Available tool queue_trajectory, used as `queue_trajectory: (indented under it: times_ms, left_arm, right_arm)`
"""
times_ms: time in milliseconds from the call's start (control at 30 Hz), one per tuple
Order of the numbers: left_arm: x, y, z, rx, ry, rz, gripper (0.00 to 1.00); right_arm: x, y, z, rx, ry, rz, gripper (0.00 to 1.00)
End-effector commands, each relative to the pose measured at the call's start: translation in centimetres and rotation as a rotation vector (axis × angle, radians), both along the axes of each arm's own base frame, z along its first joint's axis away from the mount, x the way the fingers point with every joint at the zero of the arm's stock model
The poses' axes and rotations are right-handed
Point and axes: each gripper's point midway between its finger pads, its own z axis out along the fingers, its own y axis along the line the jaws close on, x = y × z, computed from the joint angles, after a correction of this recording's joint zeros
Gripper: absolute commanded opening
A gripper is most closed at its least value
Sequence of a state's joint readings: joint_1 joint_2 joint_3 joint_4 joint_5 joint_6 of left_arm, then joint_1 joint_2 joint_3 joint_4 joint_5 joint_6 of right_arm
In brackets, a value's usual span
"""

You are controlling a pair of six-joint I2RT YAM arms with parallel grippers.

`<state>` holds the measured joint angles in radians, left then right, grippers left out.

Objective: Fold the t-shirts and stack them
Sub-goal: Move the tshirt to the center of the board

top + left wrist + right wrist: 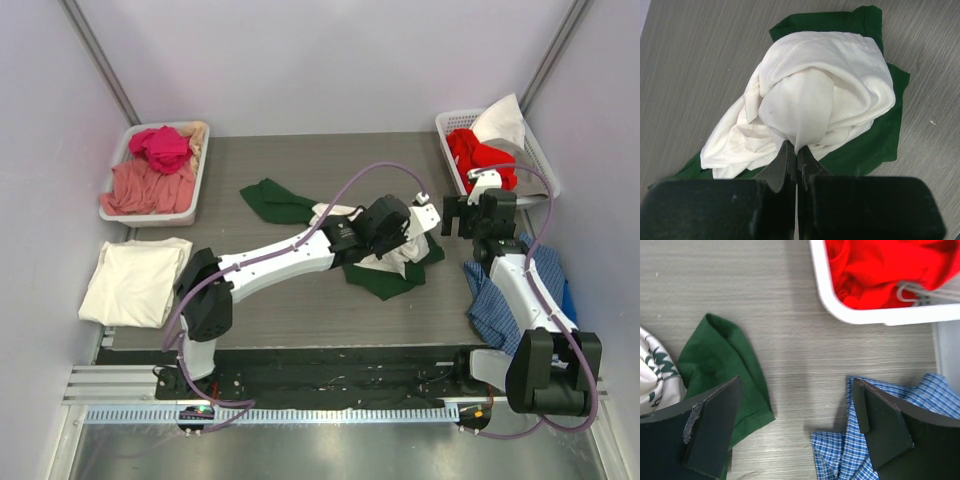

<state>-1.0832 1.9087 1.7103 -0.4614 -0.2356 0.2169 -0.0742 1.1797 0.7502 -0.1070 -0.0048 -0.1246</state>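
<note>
Nearest me, the cream t-shirt (135,282) lies folded flat at the table's left edge; I take it as the start of the stack. On the near right, the blue checked cloth (837,457) sits crumpled beside the right arm.

Mid-table, my left gripper (796,159) is clamped tight on a pinch of the white t-shirt (830,95). The rest of the shirt bunches below that fold. I judge the grip is meant to peel it off the dark green t-shirt (882,145) spread underneath.

The right gripper (795,430) hovers with jaws wide apart, holding nothing, over bare table (790,340) between the green hem and the checked cloth, probably placed to take a second corner.

Farthest off are the white basket (840,310) with a red garment (875,275) and the tray (115,205) of pink garments (160,150).
</note>
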Motion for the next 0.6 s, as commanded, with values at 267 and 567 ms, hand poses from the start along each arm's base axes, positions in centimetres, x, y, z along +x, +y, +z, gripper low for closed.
queue_trajectory:
  times_ms: [267,567]
  left_arm:
    - [-2.7,-5.4,4.6,-0.147,0.004,-0.158,0.0]
    - [-5.3,-8.3,3.2,-0.11,0.004,-0.227,0.8]
  right_arm:
    - [3.2,-3.1,8.2,-0.114,-0.182,-0.122,1.0]
    - [5.1,-3.0,10.2,-0.101,-0.19,-0.11,1.0]
